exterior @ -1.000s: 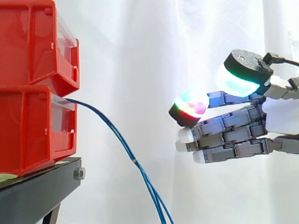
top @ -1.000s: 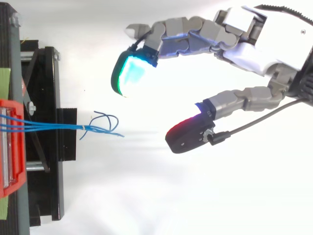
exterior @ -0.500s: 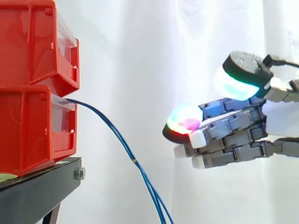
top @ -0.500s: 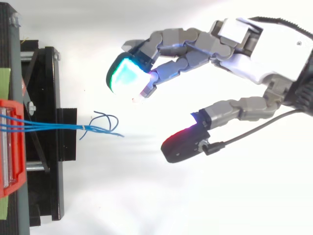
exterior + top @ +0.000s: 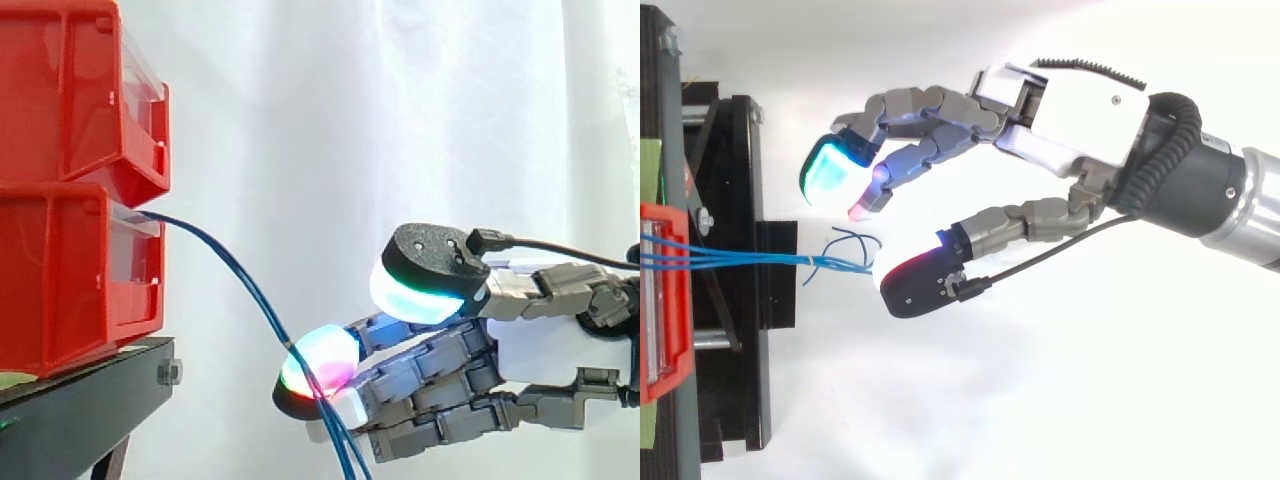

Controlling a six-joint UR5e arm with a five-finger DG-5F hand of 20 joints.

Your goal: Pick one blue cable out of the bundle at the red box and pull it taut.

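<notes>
Open hand at the loose ends of the blue cable bundle

The jointed grey hand (image 5: 1070,100), with thick, rounded glowing fingertips (image 5: 835,172), has moved left and lower since half a second ago, from well apart to right at the thin, glossy blue cables (image 5: 240,275). Its fingers are loosely curved and spread wide from the thumb, gripping nothing. The bundle leaves the lower red plastic bin (image 5: 60,270) on the black stand (image 5: 80,400), its long axis running left to right. It sags downward, and its curled ends point right, between thumb and fingers.
</notes>
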